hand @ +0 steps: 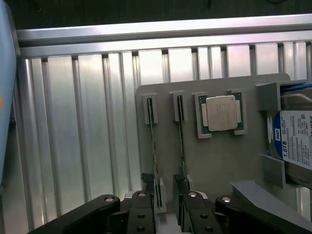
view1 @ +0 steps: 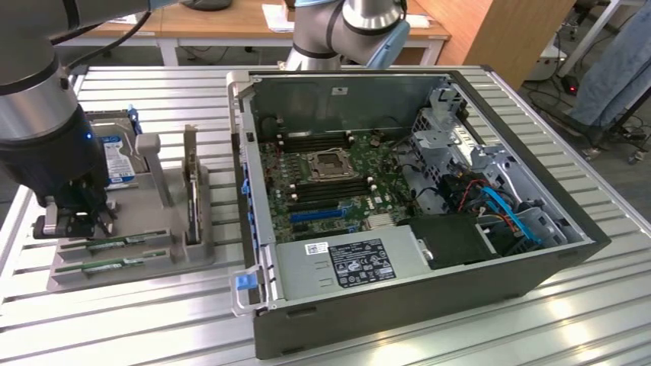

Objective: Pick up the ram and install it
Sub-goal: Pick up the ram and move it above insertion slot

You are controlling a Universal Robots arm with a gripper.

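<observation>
Two ram sticks stand on edge in slots of a grey holder tray (hand: 219,165). In the wrist view one ram (hand: 153,146) runs down toward my gripper (hand: 166,207), its near end reaching the gap beside one finger (hand: 144,212); the other ram (hand: 181,141) lies parallel beside it. The jaws stand open and hold nothing. In the exterior view my gripper (view1: 73,223) hangs low over the tray's left end, just above the green sticks (view1: 120,242). The open computer case (view1: 407,305) with its motherboard (view1: 336,179) lies to the exterior view's right.
A square silver processor (hand: 222,113) and a hard drive (hand: 295,141) with a blue-white label also sit in the tray. Everything rests on a ribbed aluminium table (view1: 152,320). A person's leg (view1: 620,69) shows at the far right, beyond the table.
</observation>
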